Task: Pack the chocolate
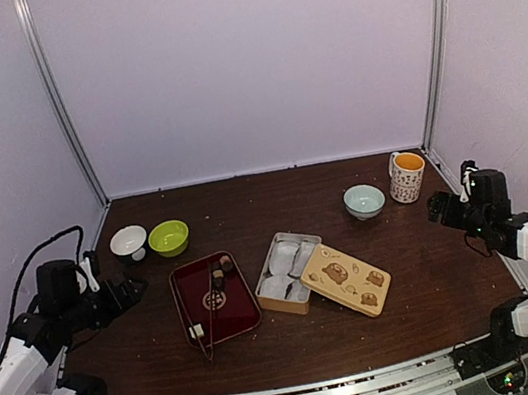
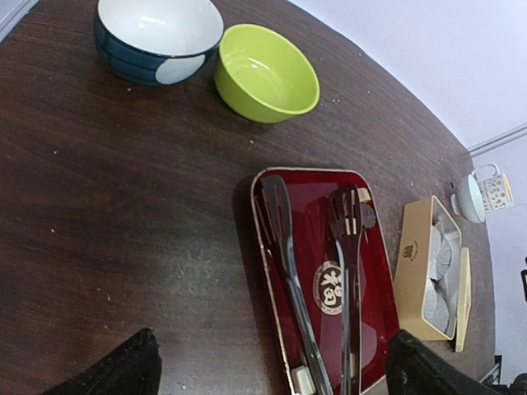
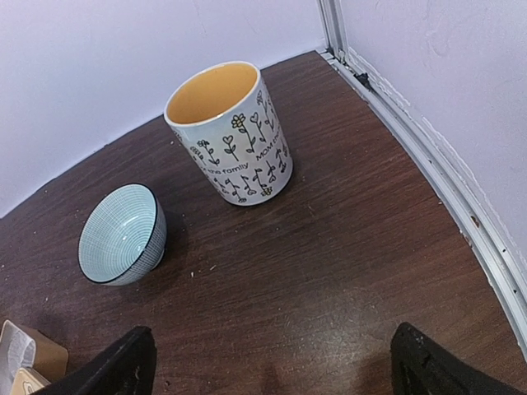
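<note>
Two small dark-brown chocolate lumps [image 1: 225,262] lie at the far end of a dark red tray [image 1: 243,313], beside the tips of metal tongs [image 1: 207,308]. In the left wrist view the tongs [image 2: 290,263] lie lengthwise on the tray [image 2: 375,288], and one chocolate [image 2: 368,216] shows by the forked tip. An open beige box [image 1: 283,301] with white paper cups stands right of the tray, its bear-printed lid [image 1: 346,280] leaning on it. My left gripper [image 1: 123,294] [image 2: 276,366] is open, raised at the tray's left. My right gripper [image 1: 438,206] [image 3: 276,366] is open at the far right, over bare table.
A white bowl [image 1: 128,241] and a green bowl [image 1: 168,238] stand behind the tray. A pale blue bowl [image 1: 364,201] and a flowered mug [image 1: 407,177] stand at the back right, just ahead of my right gripper. A small cream cube [image 1: 196,330] lies at the tray's near end.
</note>
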{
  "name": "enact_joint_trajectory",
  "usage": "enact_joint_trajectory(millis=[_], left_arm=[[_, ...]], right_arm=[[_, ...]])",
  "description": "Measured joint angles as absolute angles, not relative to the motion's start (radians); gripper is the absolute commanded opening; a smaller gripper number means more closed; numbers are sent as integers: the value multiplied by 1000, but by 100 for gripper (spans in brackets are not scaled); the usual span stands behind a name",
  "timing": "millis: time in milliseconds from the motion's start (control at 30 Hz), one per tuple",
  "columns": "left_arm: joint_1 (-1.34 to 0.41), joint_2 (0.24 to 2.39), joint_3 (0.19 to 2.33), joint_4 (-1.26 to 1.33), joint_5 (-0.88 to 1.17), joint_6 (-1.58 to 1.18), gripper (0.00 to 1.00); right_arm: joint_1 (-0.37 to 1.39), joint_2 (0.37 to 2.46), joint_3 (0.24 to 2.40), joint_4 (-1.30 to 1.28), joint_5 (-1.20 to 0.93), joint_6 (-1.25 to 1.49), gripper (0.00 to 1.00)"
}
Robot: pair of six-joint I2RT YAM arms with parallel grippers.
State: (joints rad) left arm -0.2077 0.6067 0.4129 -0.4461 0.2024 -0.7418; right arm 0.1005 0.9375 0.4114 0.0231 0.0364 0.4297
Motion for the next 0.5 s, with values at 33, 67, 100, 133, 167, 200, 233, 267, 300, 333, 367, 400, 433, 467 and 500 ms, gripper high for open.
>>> enact_joint_trajectory(millis=[33, 67, 100, 133, 167, 200, 233, 267, 300, 333, 367, 400, 433, 467, 500], left_arm=[[-218, 602, 413, -449, 203, -748, 98], [-228, 598, 412, -451, 204, -751, 98], [-238, 594, 411, -453, 203, -756, 98], [-250, 591, 411, -458, 201, -762, 98], [-264, 590, 410, -463, 198, -767, 98], [-292, 590, 411, -473, 187, -775, 98], [-315, 591, 410, -478, 178, -781, 98], [-345, 594, 411, -483, 165, -788, 98], [-369, 598, 411, -487, 152, -796, 98], [-403, 607, 411, -492, 134, -804, 98], [-432, 617, 413, -494, 117, -817, 98], [-455, 626, 414, -496, 103, -826, 98], [-484, 638, 415, -496, 84, -838, 98], [-518, 653, 416, -495, 66, -852, 98], [-546, 665, 417, -495, 52, -865, 98]], right_arm=[[101, 937, 411, 30, 34, 429, 100], [101, 937, 411, 36, 34, 428, 100], [101, 937, 409, 43, 33, 428, 100], [101, 936, 406, 48, 33, 428, 100], [101, 935, 402, 51, 33, 428, 100], [101, 933, 397, 52, 32, 429, 100], [101, 931, 393, 54, 30, 429, 100], [101, 929, 390, 56, 30, 429, 100], [101, 928, 387, 57, 30, 430, 100], [101, 927, 385, 57, 29, 430, 100], [101, 927, 385, 58, 29, 430, 100], [101, 927, 385, 59, 28, 430, 100], [101, 927, 385, 60, 27, 430, 100], [101, 927, 385, 61, 27, 430, 100], [101, 927, 385, 62, 27, 430, 100]])
